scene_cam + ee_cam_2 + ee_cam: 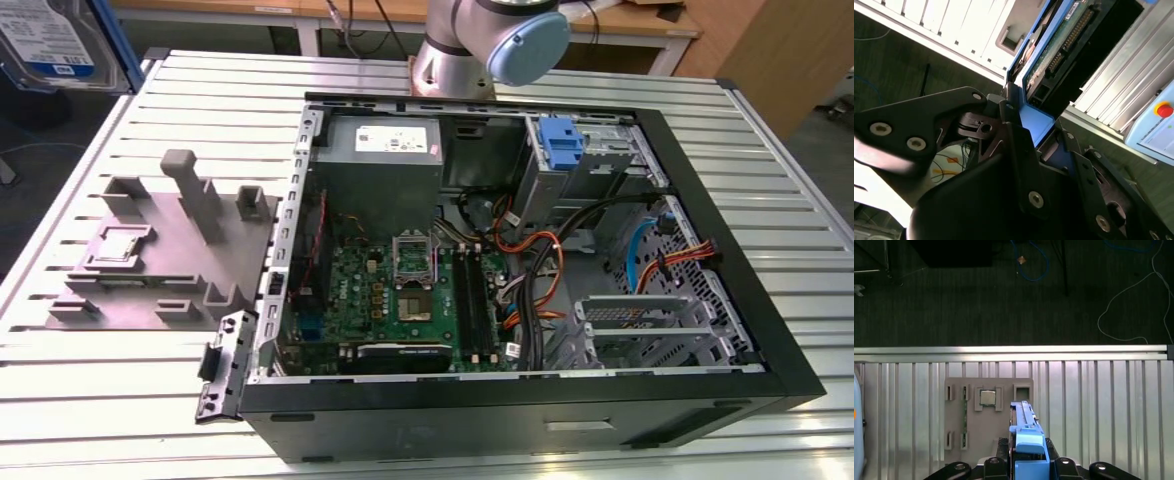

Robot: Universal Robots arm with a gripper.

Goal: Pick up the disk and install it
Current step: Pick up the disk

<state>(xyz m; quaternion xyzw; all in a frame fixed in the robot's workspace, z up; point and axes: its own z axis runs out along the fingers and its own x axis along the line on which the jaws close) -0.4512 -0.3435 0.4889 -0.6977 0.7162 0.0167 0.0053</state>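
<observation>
The disk [51,42] hangs high above the slatted table's far left corner in the exterior view, its white-and-blue label facing the camera inside a blue carrier. In the first wrist view it is edge-on, a blue strip [1025,432] rising from between the black fingers [1000,452] of my gripper [1026,467], which is shut on it. The second wrist view shows the disk's green circuit-board side [1054,47] and the blue carrier's end [1035,122] clamped in the gripper [1021,117]. Far below it lies the grey holder [989,412].
An open black computer case [534,405] fills the table's middle and the exterior view's right, with a fixed blue carrier [561,145] in its far bay. The grey holder [147,250] with posts carries a small square chip [987,397]. The arm's base [487,45] stands behind the case.
</observation>
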